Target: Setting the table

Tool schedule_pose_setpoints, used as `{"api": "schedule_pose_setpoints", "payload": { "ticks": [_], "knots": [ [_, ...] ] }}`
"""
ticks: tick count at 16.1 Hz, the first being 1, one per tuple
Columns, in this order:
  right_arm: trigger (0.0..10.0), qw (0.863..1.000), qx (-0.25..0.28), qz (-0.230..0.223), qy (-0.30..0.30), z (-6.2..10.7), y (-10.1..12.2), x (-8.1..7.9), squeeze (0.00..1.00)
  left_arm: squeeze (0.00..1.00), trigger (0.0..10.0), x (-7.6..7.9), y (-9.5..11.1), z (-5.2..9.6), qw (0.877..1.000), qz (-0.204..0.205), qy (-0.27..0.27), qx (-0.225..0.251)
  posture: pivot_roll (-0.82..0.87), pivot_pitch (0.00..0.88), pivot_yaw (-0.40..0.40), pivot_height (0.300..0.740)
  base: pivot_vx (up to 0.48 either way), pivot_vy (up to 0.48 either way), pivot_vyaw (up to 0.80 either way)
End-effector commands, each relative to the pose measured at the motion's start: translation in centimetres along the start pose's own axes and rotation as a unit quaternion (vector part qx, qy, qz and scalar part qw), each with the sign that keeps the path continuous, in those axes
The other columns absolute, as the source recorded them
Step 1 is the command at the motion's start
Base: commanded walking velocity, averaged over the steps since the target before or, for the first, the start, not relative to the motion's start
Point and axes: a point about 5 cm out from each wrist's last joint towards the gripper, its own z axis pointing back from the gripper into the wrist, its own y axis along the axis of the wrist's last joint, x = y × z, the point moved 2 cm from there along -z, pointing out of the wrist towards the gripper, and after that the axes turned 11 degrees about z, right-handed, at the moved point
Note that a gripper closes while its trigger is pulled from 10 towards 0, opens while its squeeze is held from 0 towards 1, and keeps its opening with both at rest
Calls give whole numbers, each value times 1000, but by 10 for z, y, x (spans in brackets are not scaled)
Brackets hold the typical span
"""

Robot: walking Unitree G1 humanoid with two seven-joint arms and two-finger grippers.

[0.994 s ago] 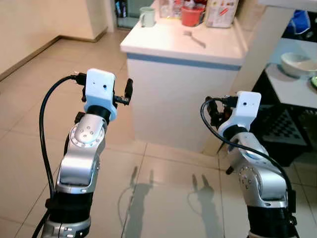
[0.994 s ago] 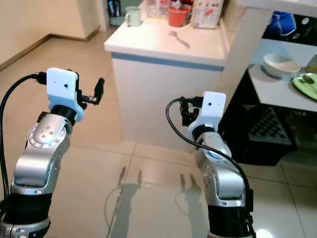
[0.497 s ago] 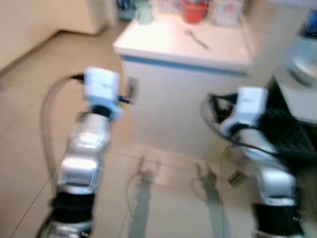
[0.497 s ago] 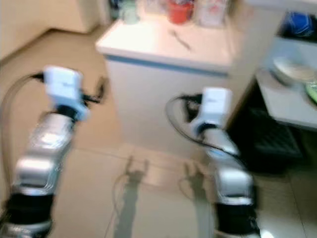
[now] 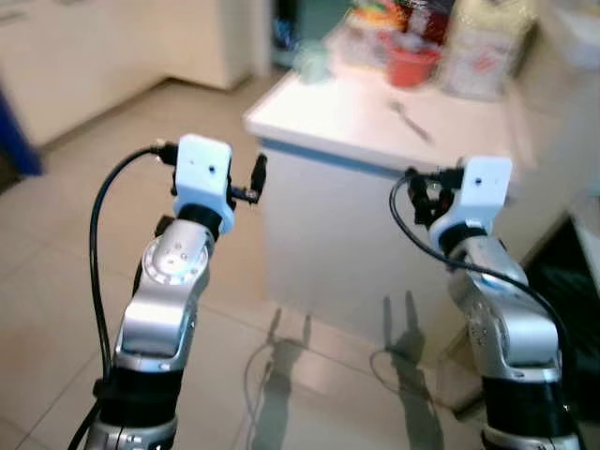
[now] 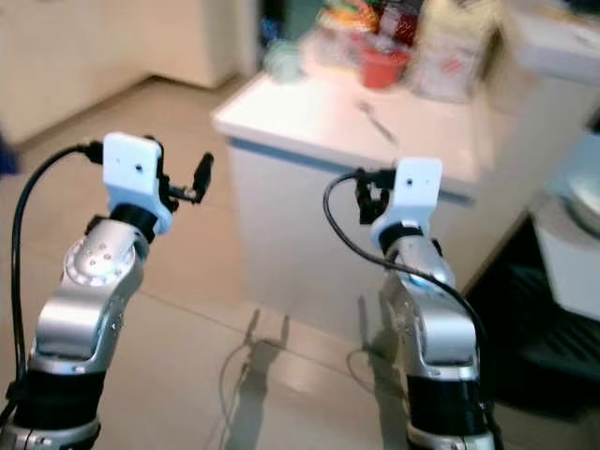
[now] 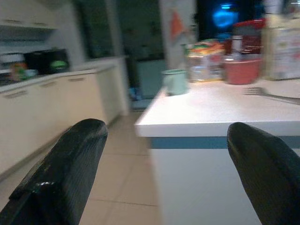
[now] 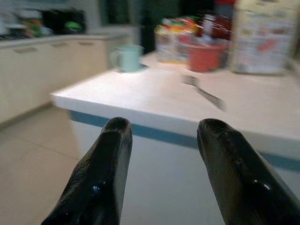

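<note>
While both arms are raised in front of the white worktop (image 5: 375,131) and neither carries anything, the step in hand looks like the approach, before any reaching for tableware. The left tool (image 7: 164,173) hangs over the tiled floor (image 5: 56,262) short of the worktop's corner, its two black fingers spread wide with nothing between them; the right tool (image 8: 161,173) faces the worktop's front edge, likewise released and empty. On the worktop lies a fork (image 8: 204,93), near the middle and well apart from both tools. Behind it, along the far side, stand a red bowl (image 8: 206,55), a pale green mug (image 8: 126,57) towards the left corner, a large printed carton (image 8: 265,42) to the right, and some packets (image 7: 204,54) that are too blurred to name. Judging by the layout, the fork is the likeliest first item, and the right tool sits closer to it; the next move calls for stepping nearer, lifting that tool above the worktop's edge and bringing the fingers down astride the fork's handle.
</note>
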Motion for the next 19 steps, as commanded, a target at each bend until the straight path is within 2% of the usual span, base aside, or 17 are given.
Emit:
{"api": "schedule_pose_setpoints", "payload": {
  "ticks": [1, 9, 13, 19],
  "knots": [
    [10000, 1000, 8, -5, -2, -1, 5, -1, 0, 0, 10000, -4, 4, -2, 1000, -5, 3, 6, -29, 0, -22, 740, 431, 0, 0],
    [10000, 1000, 15, -18, -13, -4, 11, 4, 0, 0, 10000, -4, 6, -4, 1000, -10, -4, 9, -27, 0, -16, 740, 429, 0, 0],
    [10000, 1000, 15, -20, -17, -5, 13, 8, 0, 0, 10000, -3, 7, -4, 1000, -13, -8, 10, -27, 0, -14, 740, 429, 0, -775],
    [10000, 999, 11, -1, -31, -5, 16, 18, 0, 0, 10000, 1, 5, -3, 1000, -14, -26, 5, -28, 0, -9, 740, 430, 0, 0]
  ]
}}
